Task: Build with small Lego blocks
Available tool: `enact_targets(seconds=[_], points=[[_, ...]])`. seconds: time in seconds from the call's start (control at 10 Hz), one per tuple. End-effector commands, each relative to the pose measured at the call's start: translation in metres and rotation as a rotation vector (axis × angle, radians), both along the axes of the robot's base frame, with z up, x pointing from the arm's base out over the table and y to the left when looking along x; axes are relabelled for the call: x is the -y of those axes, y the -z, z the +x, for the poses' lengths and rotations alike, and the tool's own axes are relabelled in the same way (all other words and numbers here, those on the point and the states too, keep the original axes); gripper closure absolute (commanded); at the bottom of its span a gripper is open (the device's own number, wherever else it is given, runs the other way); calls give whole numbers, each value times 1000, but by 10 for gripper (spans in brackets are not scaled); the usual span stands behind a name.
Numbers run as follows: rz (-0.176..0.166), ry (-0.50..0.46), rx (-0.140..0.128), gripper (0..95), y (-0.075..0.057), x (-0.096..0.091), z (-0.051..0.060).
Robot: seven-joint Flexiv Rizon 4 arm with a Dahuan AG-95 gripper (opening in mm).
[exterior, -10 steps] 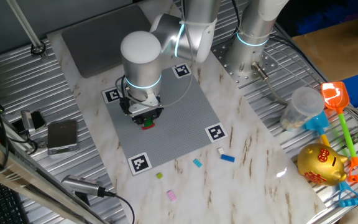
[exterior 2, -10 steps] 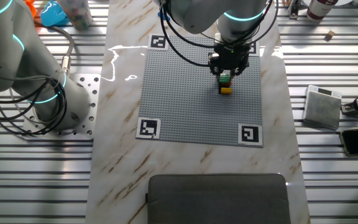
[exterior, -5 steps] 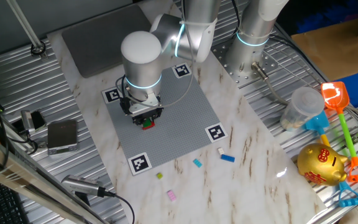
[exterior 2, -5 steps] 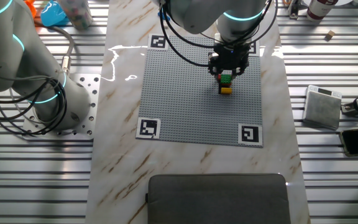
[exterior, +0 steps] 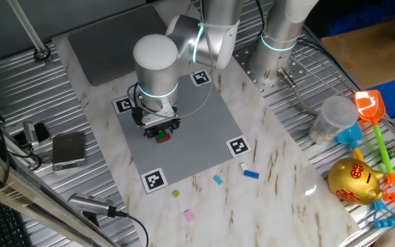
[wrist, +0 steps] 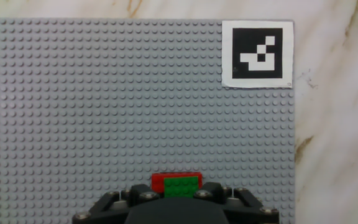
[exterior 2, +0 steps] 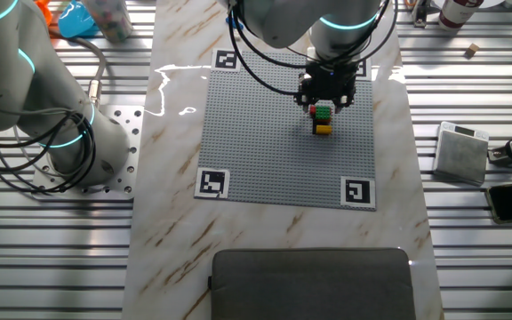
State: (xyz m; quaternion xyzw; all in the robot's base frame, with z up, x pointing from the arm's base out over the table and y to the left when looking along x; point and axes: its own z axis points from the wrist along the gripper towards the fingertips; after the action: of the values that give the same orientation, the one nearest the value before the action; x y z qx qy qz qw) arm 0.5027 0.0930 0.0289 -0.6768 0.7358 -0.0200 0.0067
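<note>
**Gripper over small brick stack on grey plate**

Gripper [exterior 2: 325, 96] sits low over the grey studded plate [exterior 2: 265, 142], directly above a small stack of Lego blocks [exterior 2: 323, 120]. In the other fixed view the stack shows green over black and yellow, with a bit of red at the top edge near the fingers. Hand view: green brick [wrist: 181, 185] on a red brick [wrist: 176, 178], right at the gripper body's front edge. Fingertips are either side of the green brick; the jaws are open, but cannot tell if they are touching the stack.

Loose bricks lie on the marble table [exterior: 280, 171] off the plate's near edge: blue [exterior: 252, 174], light blue [exterior: 218, 180], white [exterior: 243, 166], yellow-green [exterior: 176, 194], pink [exterior: 189, 215]. They are well apart from the gripper.

Square marker [wrist: 257, 54] sits at a plate corner.
</note>
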Motion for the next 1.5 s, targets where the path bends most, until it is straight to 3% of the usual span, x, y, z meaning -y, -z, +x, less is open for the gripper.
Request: enact_targets(seconds=[0.1,0.2,0.3,0.4,1.5], points=[[0,5,-1,570,-7,8,0],[5,17,-2,760,-11,14,1],[9,29,-1,760,-12,15,1],[14,68,1,950,-14,18,0],[10,81,5,950,-8,27,1]])
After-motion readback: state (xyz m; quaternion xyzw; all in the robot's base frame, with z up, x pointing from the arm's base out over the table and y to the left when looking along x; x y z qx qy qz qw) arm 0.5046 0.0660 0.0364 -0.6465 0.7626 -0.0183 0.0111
